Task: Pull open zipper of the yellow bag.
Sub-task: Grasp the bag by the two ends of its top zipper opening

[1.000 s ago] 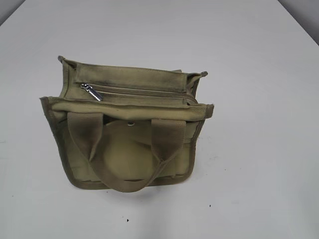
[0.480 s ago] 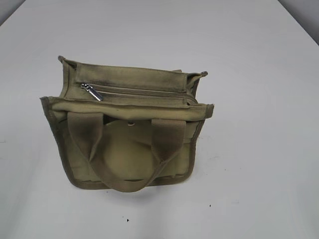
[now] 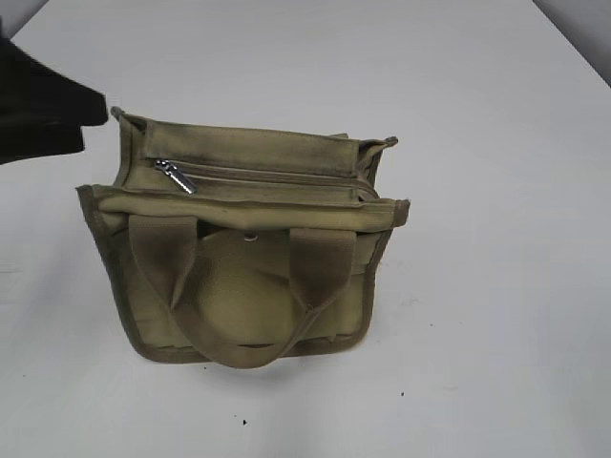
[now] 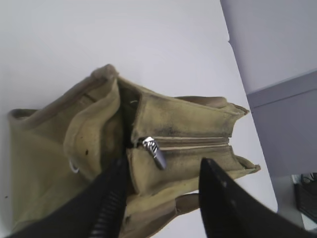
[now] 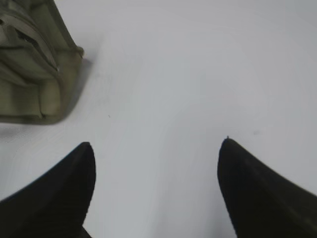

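From the outside camera, the yellow bag (image 3: 243, 253) stands near the middle of the white desk (image 3: 496, 191), its zipper (image 3: 272, 178) running across the top with the silver pull tab (image 3: 176, 176) at the left end, while a dark part of the left arm (image 3: 43, 100) shows at the upper left edge, just beside the bag's corner. The left wrist camera shows the left end effector (image 4: 166, 171) spread apart above the bag, fingers on either side of the pull tab (image 4: 154, 151) and holding nothing. The right wrist camera shows the right end effector (image 5: 156, 148) spread wide over bare desk, with the bag (image 5: 34, 64) at the upper left.
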Tool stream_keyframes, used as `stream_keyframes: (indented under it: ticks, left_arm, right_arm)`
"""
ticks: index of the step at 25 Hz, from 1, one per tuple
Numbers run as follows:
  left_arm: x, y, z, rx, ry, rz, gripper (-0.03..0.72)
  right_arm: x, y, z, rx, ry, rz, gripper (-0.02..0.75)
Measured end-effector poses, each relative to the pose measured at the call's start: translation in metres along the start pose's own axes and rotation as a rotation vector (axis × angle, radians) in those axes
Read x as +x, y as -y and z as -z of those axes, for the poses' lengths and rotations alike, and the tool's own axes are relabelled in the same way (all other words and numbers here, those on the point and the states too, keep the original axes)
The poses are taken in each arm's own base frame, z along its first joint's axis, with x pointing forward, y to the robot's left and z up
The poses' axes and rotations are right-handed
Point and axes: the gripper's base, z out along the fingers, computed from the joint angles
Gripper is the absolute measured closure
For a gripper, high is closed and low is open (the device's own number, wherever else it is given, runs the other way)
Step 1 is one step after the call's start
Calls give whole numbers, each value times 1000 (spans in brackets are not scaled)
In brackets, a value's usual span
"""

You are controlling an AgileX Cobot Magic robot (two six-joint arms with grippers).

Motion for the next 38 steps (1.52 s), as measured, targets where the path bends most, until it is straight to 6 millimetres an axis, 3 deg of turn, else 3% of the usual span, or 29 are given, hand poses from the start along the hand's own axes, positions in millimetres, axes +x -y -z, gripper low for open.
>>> stream_keyframes:
  ticks: [6,11,16,22,26,34,38]
  left_arm:
    - [-24,1,-50,47,-139,9,317]
    - [-35,-5,-71,41,-177,21,317]
    - [-40,0,-71,64,-231,1,317]
    - [-44,-2,-61,-75,-280,-45,317]
    - [-44,-1,-62,-72,-277,-21,317]
    - [-40,-13,-89,-69,-317,48,326]
    - [-42,-13,-92,-52,-299,77,420]
  right_arm:
    - [-35,-7,-22,-143,97,0,145]
    - [-53,-13,-50,-279,90,65,145]
    - [-67,-21,-71,-389,134,120,145]
    - [-69,-26,-94,-456,88,175,145]
    - [-73,-26,-106,-464,52,186,145]
    - [-121,-23,-105,-466,157,253,145]
    - [-137,-28,-114,-522,160,275,145]
